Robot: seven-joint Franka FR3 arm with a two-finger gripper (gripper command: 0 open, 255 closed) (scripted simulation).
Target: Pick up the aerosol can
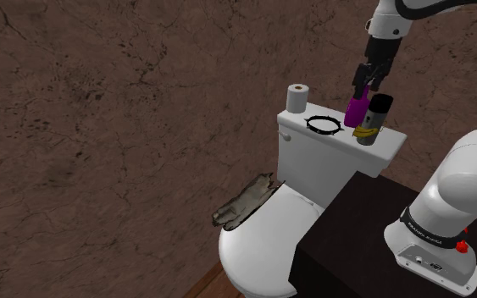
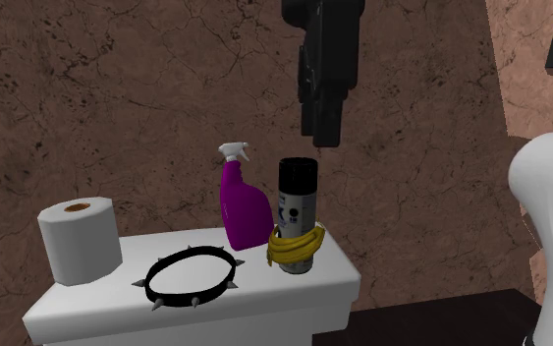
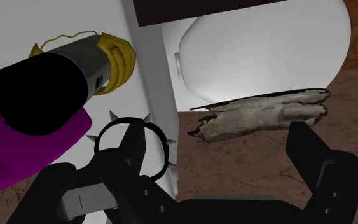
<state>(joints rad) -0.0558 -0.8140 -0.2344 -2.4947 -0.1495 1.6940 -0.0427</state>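
The aerosol can (image 2: 297, 201) stands upright on the white toilet tank lid (image 2: 117, 319); it has a black cap, a grey body and a yellow cord looped round its base. It also shows in the shoulder view (image 1: 373, 118) and close up in the wrist view (image 3: 50, 86). A purple spray bottle (image 2: 244, 208) stands right beside it. My gripper (image 2: 322, 136) hangs a short way above the can, open, with nothing between its fingers. In the wrist view the can lies off to the side of the gripper (image 3: 222, 159), outside the left finger (image 3: 128, 159).
A toilet paper roll (image 2: 80, 239) and a black spiked collar (image 2: 192, 275) also sit on the tank lid. A ragged grey-brown cloth (image 1: 245, 203) lies by the closed toilet seat (image 1: 266, 241). A brown cracked wall stands behind. The dark stand (image 1: 355, 229) adjoins the toilet.
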